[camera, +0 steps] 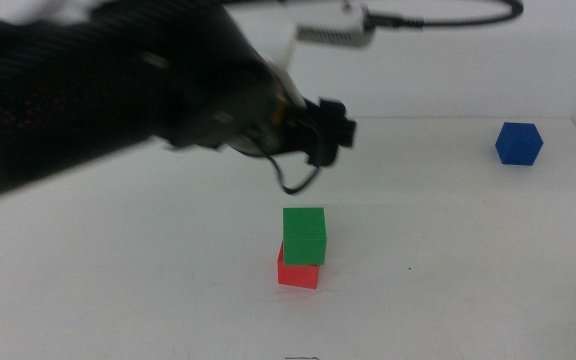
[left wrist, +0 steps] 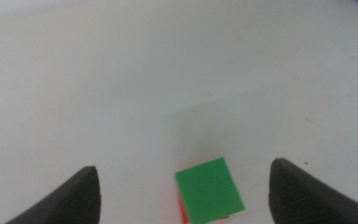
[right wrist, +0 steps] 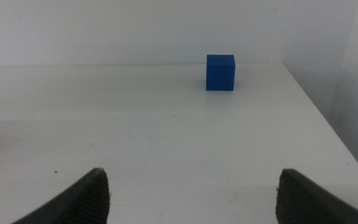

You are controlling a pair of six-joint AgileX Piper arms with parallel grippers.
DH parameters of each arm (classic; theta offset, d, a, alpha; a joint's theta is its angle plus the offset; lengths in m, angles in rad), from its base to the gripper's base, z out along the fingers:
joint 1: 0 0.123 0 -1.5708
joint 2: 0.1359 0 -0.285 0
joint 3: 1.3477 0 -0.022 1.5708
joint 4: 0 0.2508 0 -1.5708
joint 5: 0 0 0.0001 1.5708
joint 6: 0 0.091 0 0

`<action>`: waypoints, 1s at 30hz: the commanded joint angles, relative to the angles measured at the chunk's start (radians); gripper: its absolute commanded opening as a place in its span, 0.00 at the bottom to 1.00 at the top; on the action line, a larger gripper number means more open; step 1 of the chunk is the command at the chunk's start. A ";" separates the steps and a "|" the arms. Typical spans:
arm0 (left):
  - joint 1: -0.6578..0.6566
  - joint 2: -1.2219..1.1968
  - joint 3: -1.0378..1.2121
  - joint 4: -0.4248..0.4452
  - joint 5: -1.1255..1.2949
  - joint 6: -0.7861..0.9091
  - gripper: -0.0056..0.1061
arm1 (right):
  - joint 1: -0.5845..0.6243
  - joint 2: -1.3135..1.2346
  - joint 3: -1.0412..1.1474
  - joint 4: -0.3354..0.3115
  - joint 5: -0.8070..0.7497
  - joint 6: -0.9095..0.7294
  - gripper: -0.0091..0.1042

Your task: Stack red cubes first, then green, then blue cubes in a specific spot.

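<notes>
The green cube point(camera: 304, 235) sits on top of the red cube point(camera: 298, 272) near the middle of the white table, slightly offset. My left gripper point(camera: 330, 126) hovers above and behind this stack, blurred in the middle view. In the left wrist view its jaws point(left wrist: 184, 169) are open and empty, with the green cube point(left wrist: 209, 190) below them and a sliver of red point(left wrist: 181, 210) at its edge. The blue cube point(camera: 519, 143) stands alone at the far right. My right gripper point(right wrist: 192, 174) is open and empty, well short of the blue cube point(right wrist: 220, 72), and out of the middle view.
The table's right edge point(right wrist: 328, 124) runs close beside the blue cube, and a white wall rises behind the table's far edge. The large dark left arm point(camera: 88, 90) fills the upper left of the middle view, with a cable point(camera: 438, 18) above it.
</notes>
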 commanded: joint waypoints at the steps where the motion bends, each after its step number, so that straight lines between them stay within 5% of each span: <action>1: 0.003 -0.113 -0.035 0.018 -0.005 0.113 0.87 | -0.001 -0.016 -0.024 -0.013 -0.075 -0.009 0.91; 3: 0.041 -0.179 -0.035 -0.054 -0.007 0.242 0.87 | -0.001 -0.016 -0.024 -0.013 -0.075 -0.009 0.91; 9: 0.328 -0.383 -0.037 -0.582 0.092 0.819 0.87 | -0.001 -0.016 -0.024 -0.013 -0.075 -0.009 0.91; 13: 0.531 -0.475 -0.037 -0.812 0.205 1.056 0.87 | -0.001 -0.016 -0.024 -0.013 -0.075 -0.009 0.91; 22: 0.762 -0.537 -0.037 -1.011 0.322 1.221 0.87 | -0.001 -0.016 -0.024 -0.013 -0.075 -0.009 0.91; 30: 0.765 -0.535 -0.037 -1.032 0.288 1.221 0.87 | -0.001 -0.016 -0.024 -0.013 -0.075 -0.009 0.91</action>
